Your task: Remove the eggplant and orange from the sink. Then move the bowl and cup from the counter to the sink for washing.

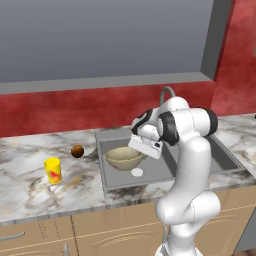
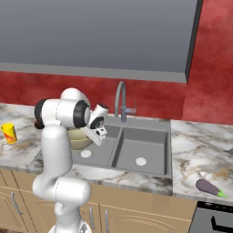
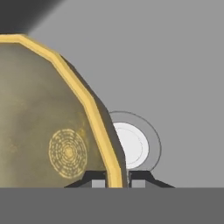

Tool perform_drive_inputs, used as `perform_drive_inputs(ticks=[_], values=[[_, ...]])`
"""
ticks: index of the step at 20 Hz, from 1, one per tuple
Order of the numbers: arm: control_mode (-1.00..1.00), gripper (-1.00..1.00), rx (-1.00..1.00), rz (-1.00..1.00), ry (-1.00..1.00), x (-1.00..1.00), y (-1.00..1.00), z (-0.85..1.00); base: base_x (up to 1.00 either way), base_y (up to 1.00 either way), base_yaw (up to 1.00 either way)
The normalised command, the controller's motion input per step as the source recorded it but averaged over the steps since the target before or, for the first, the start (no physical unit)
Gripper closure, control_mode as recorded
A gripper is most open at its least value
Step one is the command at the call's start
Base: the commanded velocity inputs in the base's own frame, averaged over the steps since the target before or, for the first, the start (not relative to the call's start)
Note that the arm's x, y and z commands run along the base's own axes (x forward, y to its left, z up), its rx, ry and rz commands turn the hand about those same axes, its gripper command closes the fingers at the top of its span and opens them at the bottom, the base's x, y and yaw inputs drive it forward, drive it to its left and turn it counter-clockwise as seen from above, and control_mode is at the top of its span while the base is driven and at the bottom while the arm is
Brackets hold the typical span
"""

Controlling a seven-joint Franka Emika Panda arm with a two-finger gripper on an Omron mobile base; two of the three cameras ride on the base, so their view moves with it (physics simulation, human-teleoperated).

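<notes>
Marble counter (image 1: 30, 180) and red wall frame the job past halfway: the gripper (image 3: 117, 179) is clamped on the rim of the bowl (image 1: 123, 157), over the left basin of the sink (image 1: 112, 182). Orange (image 1: 77, 151) and eggplant (image 2: 208, 187) lie on the counter. Judged left: the cup (image 1: 53, 170), near the counter's front edge.

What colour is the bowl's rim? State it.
Bright yellow, edging a speckled tan inside; the bowl shows best in the hand view, its rim between the tool's tips.
</notes>
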Motion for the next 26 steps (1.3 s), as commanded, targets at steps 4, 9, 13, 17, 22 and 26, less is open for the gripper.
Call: perform_drive_inputs(ticks=[4, 9, 13, 17, 22, 26], values=[[-1.0, 1.0, 0.02, 0.0, -0.03, 0.08, 0.07, -0.15, 0.0, 0.0, 0.0], [-1.0, 1.0, 0.03, 0.0, -0.01, 0.04, 0.07, -0.17, 0.0, 0.0, 0.0], [-1.0, 1.0, 0.0, 0.01, -0.04, 0.02, 0.0, -0.17, 0.0, 0.0, 0.0], [-1.0, 1.0, 0.0, 0.01, -0.09, 0.0, 0.01, -0.13, 0.0, 0.0, 0.0], [-1.0, 1.0, 0.0, 0.0, -0.1, 0.0, 0.07, -0.06, 0.0, 0.0, 0.0], [-1.0, 1.0, 0.0, 0.0, -0.08, -0.06, 0.1, -0.04, 0.0, 0.0, 0.0]])
